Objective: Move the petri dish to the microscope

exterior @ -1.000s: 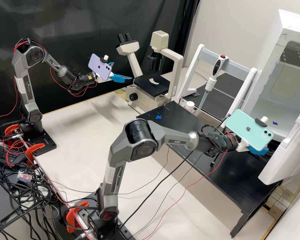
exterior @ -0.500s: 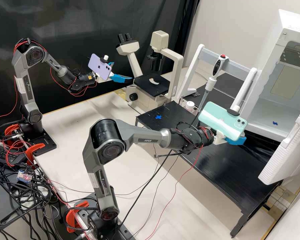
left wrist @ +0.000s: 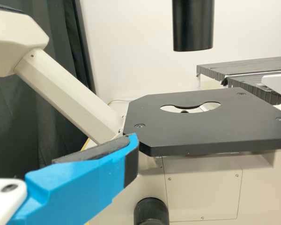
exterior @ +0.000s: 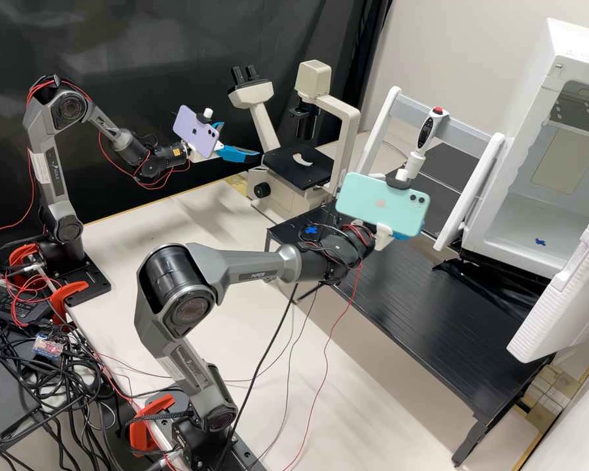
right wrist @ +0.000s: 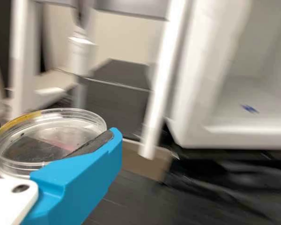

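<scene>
"What's beside the black surface point(exterior: 451, 327)?"
"A white cabinet point(exterior: 517, 216), its door open, and the inverted microscope point(exterior: 351, 134) near the surface's end."
"Where's the left hand point(exterior: 239, 140)?"
"Near the edge of the microscope's black stage point(exterior: 281, 169), fingers spread wide."
"And the right hand point(exterior: 400, 236)?"
"Above the black surface, apart from the microscope, gripping the clear petri dish point(right wrist: 51, 129) between its fingers."

Microscope point(exterior: 297, 171) left of pipette point(exterior: 427, 131)
</scene>
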